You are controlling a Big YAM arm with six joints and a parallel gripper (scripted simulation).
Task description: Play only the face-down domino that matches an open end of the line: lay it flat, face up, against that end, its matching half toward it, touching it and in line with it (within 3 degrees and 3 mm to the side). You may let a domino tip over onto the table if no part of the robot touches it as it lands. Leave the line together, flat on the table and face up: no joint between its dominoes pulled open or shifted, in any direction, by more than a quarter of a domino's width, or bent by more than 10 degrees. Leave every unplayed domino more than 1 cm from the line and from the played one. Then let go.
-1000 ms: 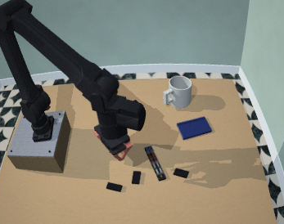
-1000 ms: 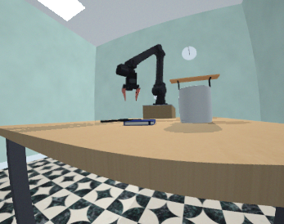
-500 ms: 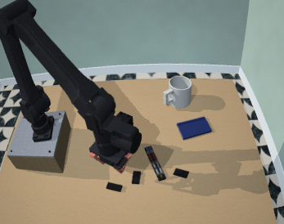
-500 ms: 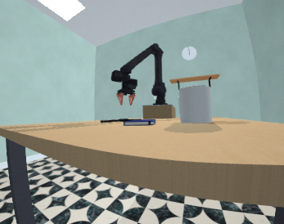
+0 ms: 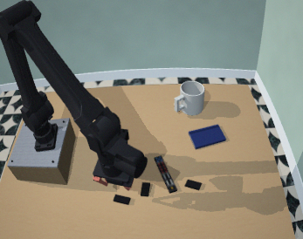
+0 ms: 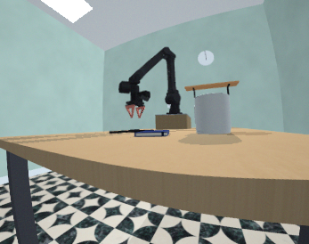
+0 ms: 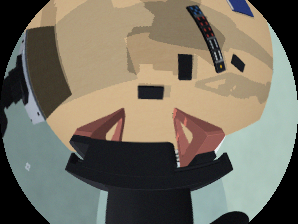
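The domino line (image 5: 165, 174) (image 7: 208, 36) lies face up near the table's front, running front to back. Three black face-down dominoes lie around its near end: one (image 5: 121, 200) (image 7: 152, 91) at the front left, one (image 5: 145, 188) (image 7: 185, 66) just left of the line, and one (image 5: 192, 184) (image 7: 237, 63) to its right. My gripper (image 5: 113, 184) (image 6: 135, 111) (image 7: 149, 111), with red fingers, is open and empty. It hangs above the table, just behind and left of the front left domino. The wrist partly hides the fingers in the top view.
A white mug (image 5: 191, 99) (image 6: 211, 113) stands at the back right. A blue book (image 5: 207, 136) (image 6: 151, 133) (image 7: 236, 2) lies flat in front of it. The arm's grey base box (image 5: 42, 153) (image 6: 172, 121) sits at the left edge.
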